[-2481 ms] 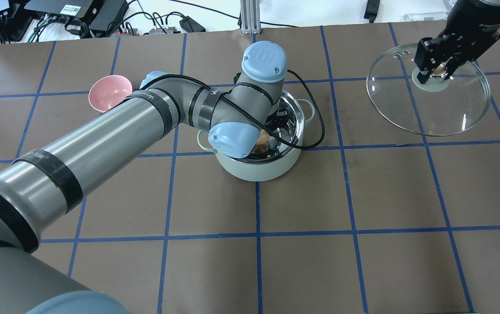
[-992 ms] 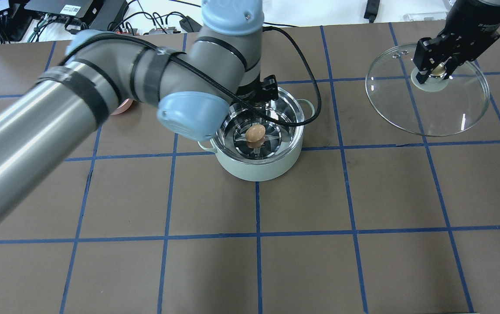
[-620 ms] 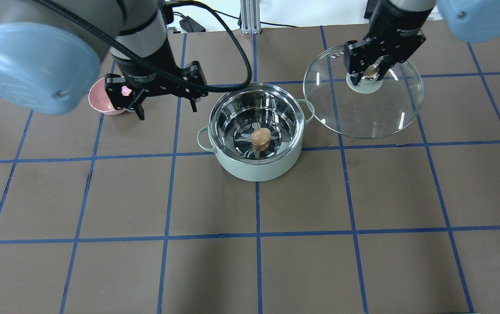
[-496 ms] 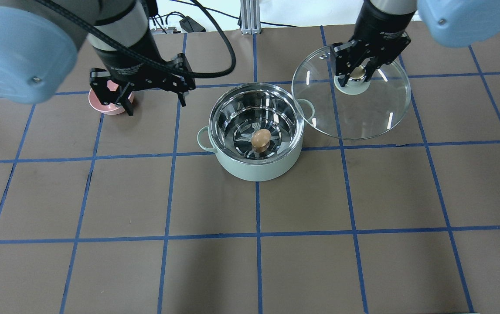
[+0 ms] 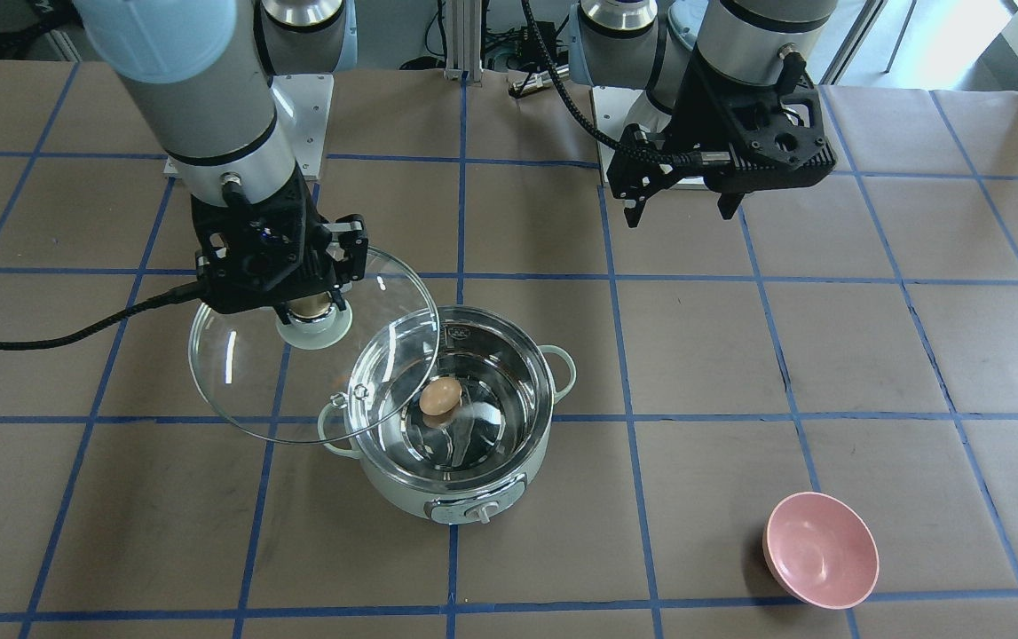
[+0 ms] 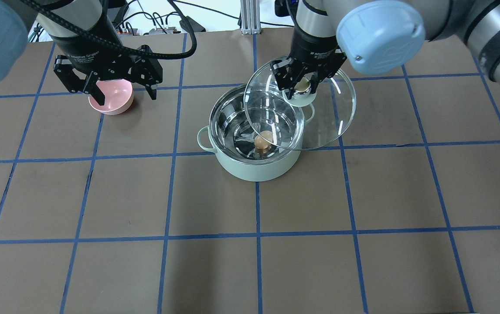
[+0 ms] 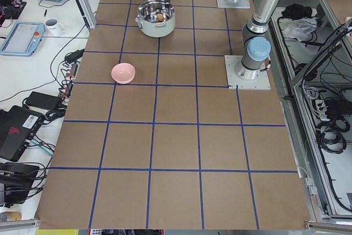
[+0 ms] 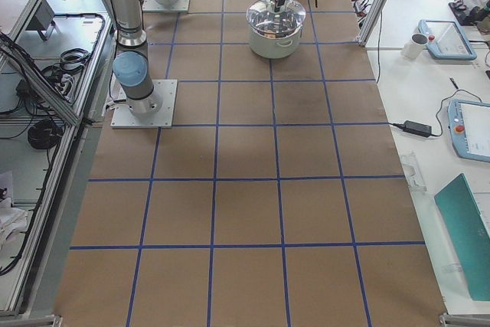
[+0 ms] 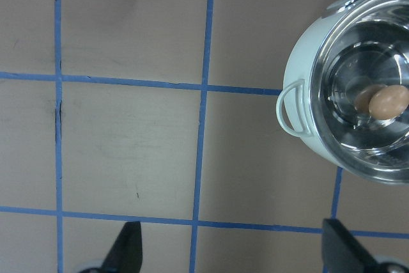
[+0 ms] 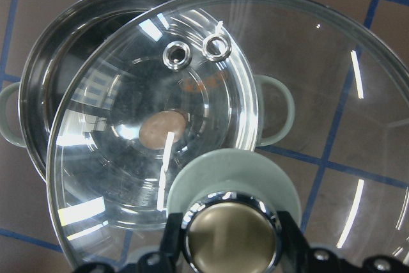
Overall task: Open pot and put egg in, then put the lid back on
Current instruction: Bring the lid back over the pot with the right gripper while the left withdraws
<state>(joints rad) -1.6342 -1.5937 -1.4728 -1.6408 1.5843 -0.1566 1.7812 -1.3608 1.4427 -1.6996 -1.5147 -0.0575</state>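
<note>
Right gripper [image 6: 301, 85] is clamped on the round beige knob [image 10: 229, 238] of the lid [image 6: 328, 113], one finger on each side of it, and it holds the lid in the air. The lid does not sit on the pot [image 6: 254, 170]. It hangs off-centre: in the overhead view one part of the glass lies over the pot's opening and the other part reaches out beyond the pot, over the loop handle on the robot's right and the brown table [image 6: 215, 261]. The wrist camera of this arm looks down through the glass and shows the two vent holes and, behind them, the shiny steel inside of the pot.

The egg [image 6: 263, 140] lies on the bottom of the pot, near the middle (its reflection shows beside it on the steel). No gripper touches it.

The left gripper [image 6: 125, 97] has its jaws wide apart and nothing is between them. It hangs above the table on the robot's left, well apart from the pot. In the overhead view it appears over the pink bowl [image 6: 112, 102], but its own wrist camera shows the bowl far below, at the corner of the picture. The bowl stands upright on the table.
</note>
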